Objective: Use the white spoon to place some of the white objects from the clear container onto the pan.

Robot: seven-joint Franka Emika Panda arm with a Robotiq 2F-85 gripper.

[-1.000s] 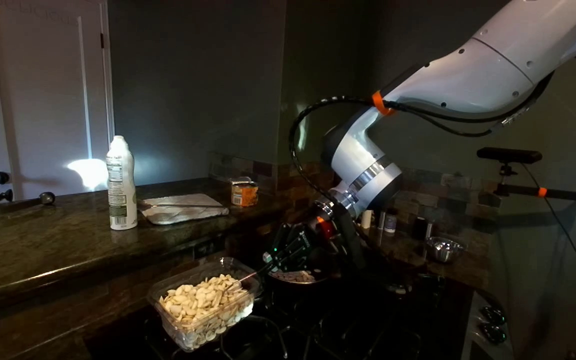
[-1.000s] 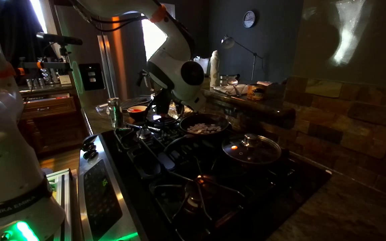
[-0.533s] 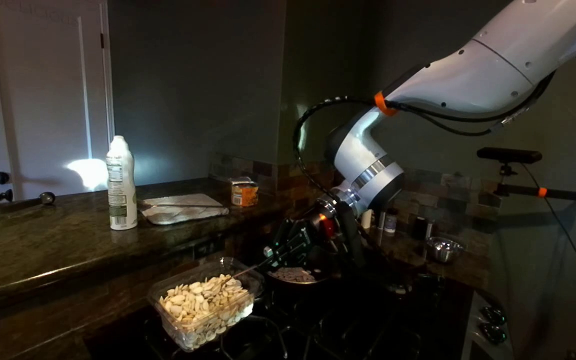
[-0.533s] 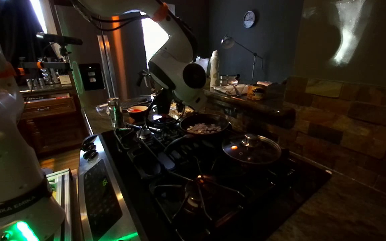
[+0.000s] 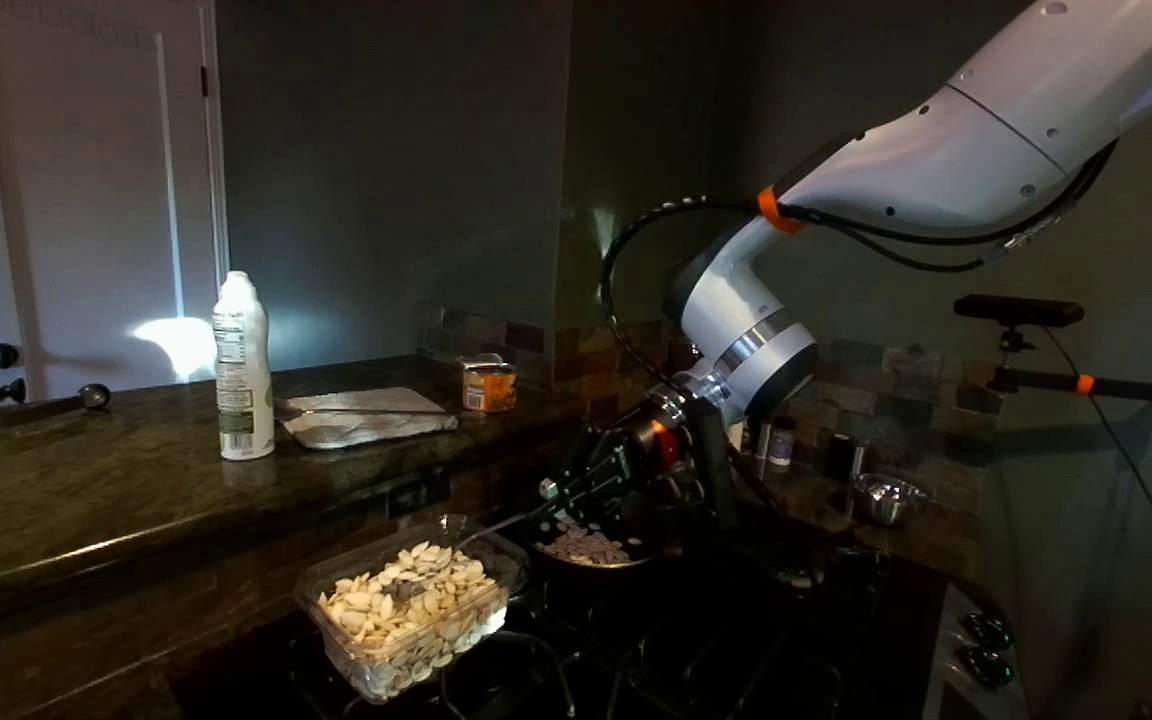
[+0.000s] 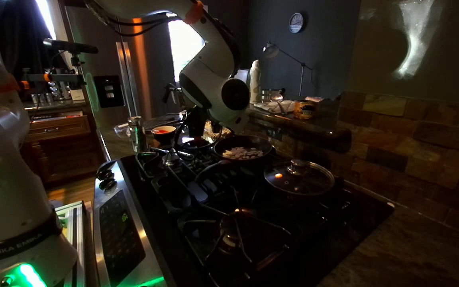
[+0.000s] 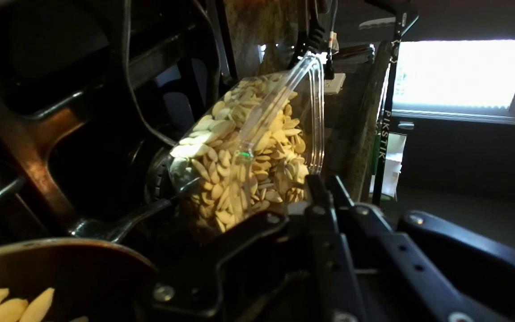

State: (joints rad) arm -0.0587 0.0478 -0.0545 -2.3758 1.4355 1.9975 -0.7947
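Dark wall point(image 5: 386, 190), raised bench point(image 5: 116, 475) bearing a white bottle point(image 5: 244, 375), black stove point(image 6: 237, 243) below, clear tub point(image 5: 366, 552) of seeds point(image 5: 406, 595) beside the pan point(image 6: 253, 141), our gripper point(image 5: 548, 500) clenched on the spoon point(image 5: 493, 526), which we see over the tub.

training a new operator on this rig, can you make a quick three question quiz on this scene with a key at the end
1. Multiple choice: looking at the clear plastic tub and the frying pan next to it, which holds pumpkin seeds?
A) tub only
B) pan only
C) both

2. True or false: a glass lid covers that frying pan.

3. Short answer: which tool does the gripper hold, and which vessel does it reach over?

Key:
1. C
2. False, the pan is uncovered.
3. The spoon, reaching over the rim of the clear plastic tub.
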